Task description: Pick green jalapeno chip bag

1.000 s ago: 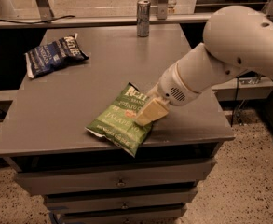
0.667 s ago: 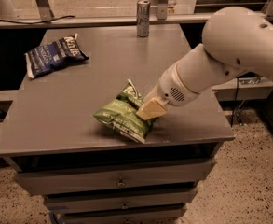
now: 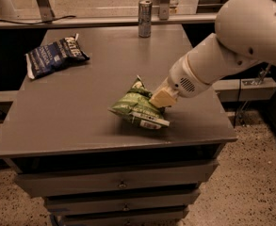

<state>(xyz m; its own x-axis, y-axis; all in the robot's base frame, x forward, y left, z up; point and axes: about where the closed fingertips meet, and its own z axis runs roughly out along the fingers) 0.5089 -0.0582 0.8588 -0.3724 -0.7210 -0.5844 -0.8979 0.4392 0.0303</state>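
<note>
The green jalapeno chip bag (image 3: 136, 108) is crumpled and raised at its right end, its lower edge close to the grey table top (image 3: 81, 107), right of centre. My gripper (image 3: 159, 99) comes in from the right on the white arm (image 3: 231, 46) and is shut on the bag's upper right side. Its cream fingers (image 3: 162, 98) pinch the foil.
A dark blue chip bag (image 3: 55, 55) lies at the table's back left. A silver can (image 3: 145, 18) stands at the back edge, centre. Drawers (image 3: 118, 185) sit below the table top. A ledge (image 3: 100, 20) runs behind the table.
The gripper has closed on the green bag and lifted it; the bag has gone from lying flat to bunched up and tilted, and has shifted a little right.
</note>
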